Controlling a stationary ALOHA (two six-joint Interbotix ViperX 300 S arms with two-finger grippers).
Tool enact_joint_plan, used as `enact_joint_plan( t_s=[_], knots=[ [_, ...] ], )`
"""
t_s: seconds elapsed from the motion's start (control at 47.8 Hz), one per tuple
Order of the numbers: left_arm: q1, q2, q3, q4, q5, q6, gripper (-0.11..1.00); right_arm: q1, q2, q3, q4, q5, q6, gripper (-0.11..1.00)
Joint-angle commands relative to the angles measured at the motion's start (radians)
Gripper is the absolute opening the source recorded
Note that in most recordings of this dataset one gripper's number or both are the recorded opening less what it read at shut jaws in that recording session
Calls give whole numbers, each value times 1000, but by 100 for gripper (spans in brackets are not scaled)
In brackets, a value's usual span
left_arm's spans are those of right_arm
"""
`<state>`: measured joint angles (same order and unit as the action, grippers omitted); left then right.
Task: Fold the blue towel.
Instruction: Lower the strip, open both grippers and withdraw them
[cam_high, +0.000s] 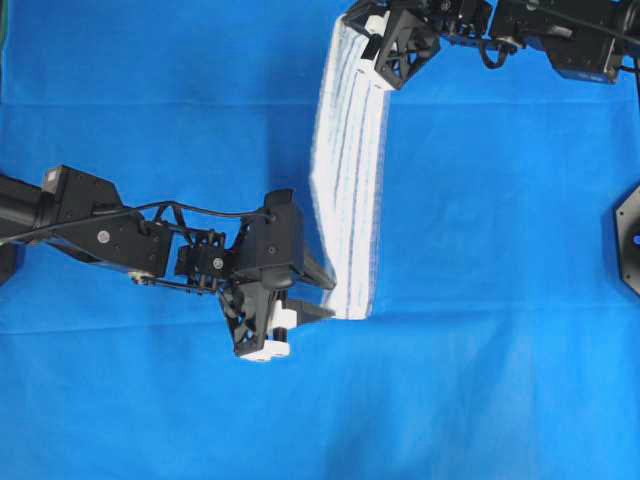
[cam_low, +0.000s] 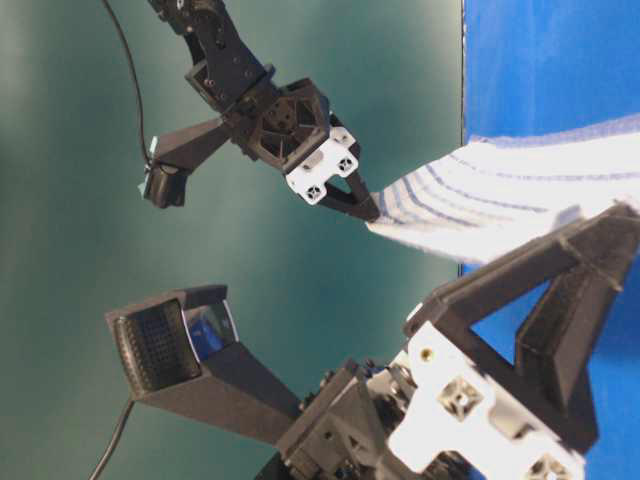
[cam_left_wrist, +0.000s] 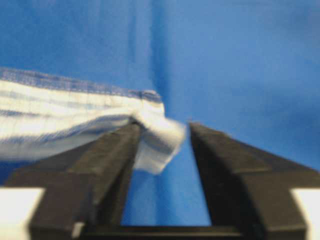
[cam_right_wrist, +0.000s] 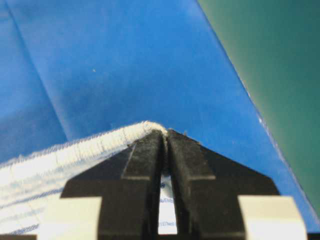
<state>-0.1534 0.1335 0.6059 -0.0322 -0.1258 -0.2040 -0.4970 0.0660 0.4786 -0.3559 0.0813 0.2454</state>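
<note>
The white towel with thin blue stripes (cam_high: 348, 170) lies as a long narrow band down the middle of the overhead frame, from the top edge near the right hand (cam_high: 378, 62) to just beside the left hand (cam_high: 318, 296) at lower centre. It rests on the blue-covered bench (cam_high: 500, 300), and its upper end looks raised off the surface.

The right hand pinches that upper end: in its wrist view the two fingers (cam_right_wrist: 145, 165) stand almost together with the hemmed corner of the cloth caught between them. The left hand stands half spread; in its own view a loose flap of the towel hangs in the gap, touching the left finger (cam_left_wrist: 112, 160) but clear of the other, so I judge that it grips nothing.

The cloth reads as light, thin and quite limp. It sags between its ends and the free corner droops, so it will not hold a shape by itself and will likely slide from a weak pinch. The hems and corners look like the best places to take hold, where the layers are thickest, each end lifted evenly so the band does not twist.
</note>
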Motion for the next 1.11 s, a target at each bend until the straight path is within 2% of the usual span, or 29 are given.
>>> enact_joint_plan(
  t_s=[0.0, 0.042, 0.167, 0.209, 0.356, 0.439, 0.649, 0.879, 1.088],
  knots=[
    [-2, -38, -14, 0, 2, 5, 45, 3, -17, -23, -11, -12, -21, 7],
    [0, -52, -11, 0, 14, 8, 51, 2, -18, -23, -14, -14, -34, 16],
    [6, -109, -2, 3, 61, 14, 62, 5, -40, -18, -15, -15, -66, 54],
    [11, -138, 5, 3, 80, 20, 63, 6, -52, -15, -15, -17, -74, 59],
    [44, -230, 41, 3, 94, 51, 63, 14, -106, 11, -15, -23, -81, 51],
    [87, -279, 77, 3, 83, 78, 63, 17, -146, 41, -15, -31, -77, 50],
    [232, -356, 169, 3, -20, 140, 63, 26, -276, 201, 0, -155, -57, 50],
    [390, -417, 245, 3, -91, 149, 63, 67, -457, 385, 41, -279, -3, 50],
    [466, -410, 268, 3, -94, 149, 70, 77, -509, 454, 48, -290, 58, 51]
  ],
)
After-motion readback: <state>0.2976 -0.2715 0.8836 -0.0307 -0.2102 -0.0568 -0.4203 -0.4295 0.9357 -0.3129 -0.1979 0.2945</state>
